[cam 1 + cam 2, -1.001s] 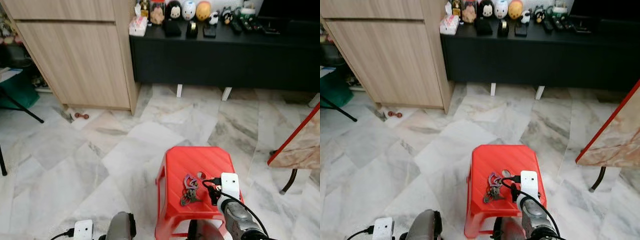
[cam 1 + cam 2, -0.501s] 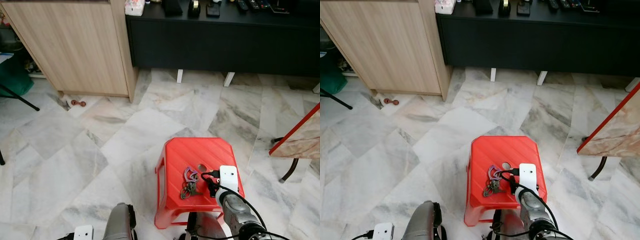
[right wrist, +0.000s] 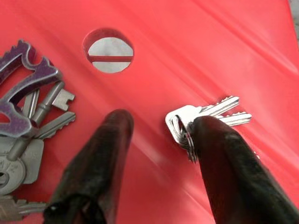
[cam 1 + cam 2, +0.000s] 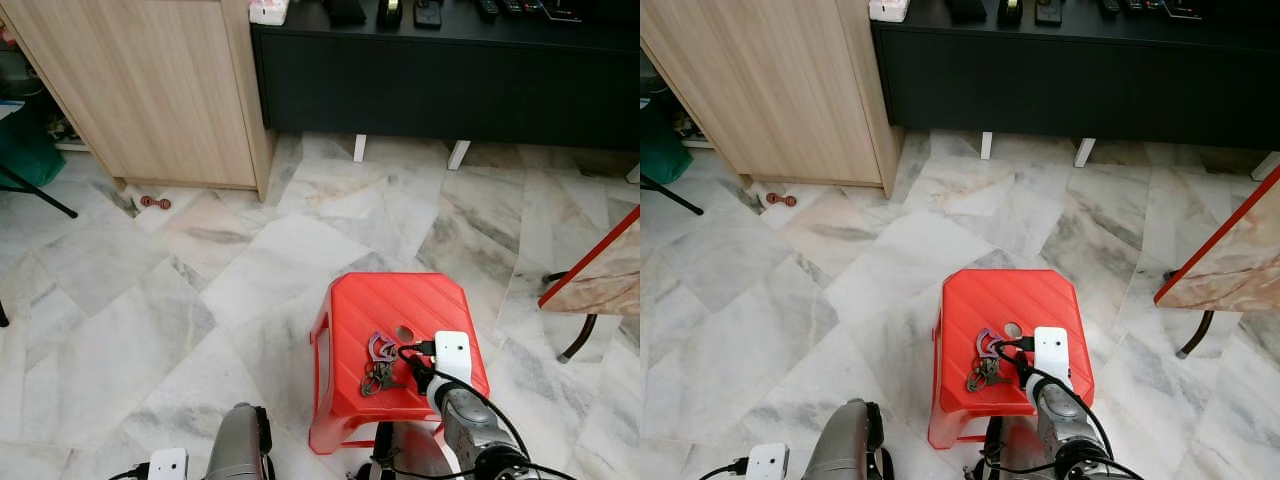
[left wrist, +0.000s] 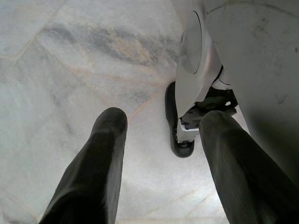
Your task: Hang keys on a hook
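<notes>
Right gripper [image 3: 156,140] fingers spread wide, one partly hiding silver keys [image 3: 201,119] on red stool [image 3: 243,56].

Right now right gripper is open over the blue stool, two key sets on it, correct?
Stool is red, not blue; both eye views show it. Rest holds: right gripper is open over it, with a purple-carabiner key bunch and a small silver key set lying on it.

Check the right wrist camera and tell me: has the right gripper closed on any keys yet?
No: the right gripper is open above the red stool, with the small silver keys lying flat beside one finger, not pinched.
</notes>
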Motion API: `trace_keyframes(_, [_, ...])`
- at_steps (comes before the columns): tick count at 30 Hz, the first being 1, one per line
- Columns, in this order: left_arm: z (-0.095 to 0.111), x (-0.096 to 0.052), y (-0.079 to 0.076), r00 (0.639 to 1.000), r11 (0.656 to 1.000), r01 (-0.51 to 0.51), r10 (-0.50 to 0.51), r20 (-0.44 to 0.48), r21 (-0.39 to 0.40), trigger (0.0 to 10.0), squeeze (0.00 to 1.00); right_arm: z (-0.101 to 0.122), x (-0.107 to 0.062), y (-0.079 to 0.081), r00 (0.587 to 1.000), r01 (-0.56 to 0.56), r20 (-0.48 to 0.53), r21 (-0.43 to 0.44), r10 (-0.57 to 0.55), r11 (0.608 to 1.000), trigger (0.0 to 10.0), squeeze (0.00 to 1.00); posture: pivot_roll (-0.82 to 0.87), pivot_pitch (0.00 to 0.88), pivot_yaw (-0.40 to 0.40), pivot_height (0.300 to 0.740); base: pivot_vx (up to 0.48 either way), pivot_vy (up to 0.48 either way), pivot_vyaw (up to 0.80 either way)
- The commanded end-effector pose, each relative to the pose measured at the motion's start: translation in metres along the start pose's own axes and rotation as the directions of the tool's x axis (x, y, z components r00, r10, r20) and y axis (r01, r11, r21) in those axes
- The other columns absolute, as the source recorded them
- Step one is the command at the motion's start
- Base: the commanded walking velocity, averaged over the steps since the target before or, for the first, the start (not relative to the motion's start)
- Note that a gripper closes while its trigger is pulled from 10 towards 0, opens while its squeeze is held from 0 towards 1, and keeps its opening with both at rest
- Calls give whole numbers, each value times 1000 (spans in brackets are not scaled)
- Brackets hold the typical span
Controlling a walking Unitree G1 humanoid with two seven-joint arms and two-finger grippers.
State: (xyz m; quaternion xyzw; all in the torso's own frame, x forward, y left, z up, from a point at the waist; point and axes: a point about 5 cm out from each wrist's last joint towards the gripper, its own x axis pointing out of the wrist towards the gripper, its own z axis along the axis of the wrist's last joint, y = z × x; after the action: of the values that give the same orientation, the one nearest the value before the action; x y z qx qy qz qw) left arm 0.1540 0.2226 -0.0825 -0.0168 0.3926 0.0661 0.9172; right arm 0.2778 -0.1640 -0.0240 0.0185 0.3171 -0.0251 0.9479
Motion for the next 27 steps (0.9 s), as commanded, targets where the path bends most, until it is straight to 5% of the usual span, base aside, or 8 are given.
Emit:
trace_keyframes(1, [-10,-3,-4,999,1000,21,-21,-39,14,10000,0,-9,-2,-1,1000,3,-23,9,-3,1000,745,0,106,236,-71,628,0,0,0])
trace_keyframes(12, [-8,-1,-5,999,1000,22,-21,-40,16,10000,0,-8,-2,1,1000,-3,-22,13,3,1000,784,0,109,222,-72,628,0,0,0])
trace_keyframes(18, [-3,1,-6,999,1000,23,-22,-34,17,10000,0,-5,-1,1,1000,-3,-20,10,3,1000,1725,0,108,209,-73,628,0,0,0])
trace_keyframes(22, [-1,2,-7,999,1000,24,-23,-31,18,10000,0,-4,-1,1,1000,-5,-18,10,5,1000,1373,0,108,201,-74,628,0,0,0])
trace_keyframes(24, [3,4,-8,999,1000,24,-23,-29,16,10000,0,-5,-1,1,1000,-5,-20,9,6,1000,0,0,109,186,-74,628,0,0,0])
trace_keyframes(27, [6,6,-8,999,1000,23,-23,-27,15,10000,0,-5,-1,1,1000,-6,-20,9,6,1000,0,0,110,174,-74,628,0,0,0])
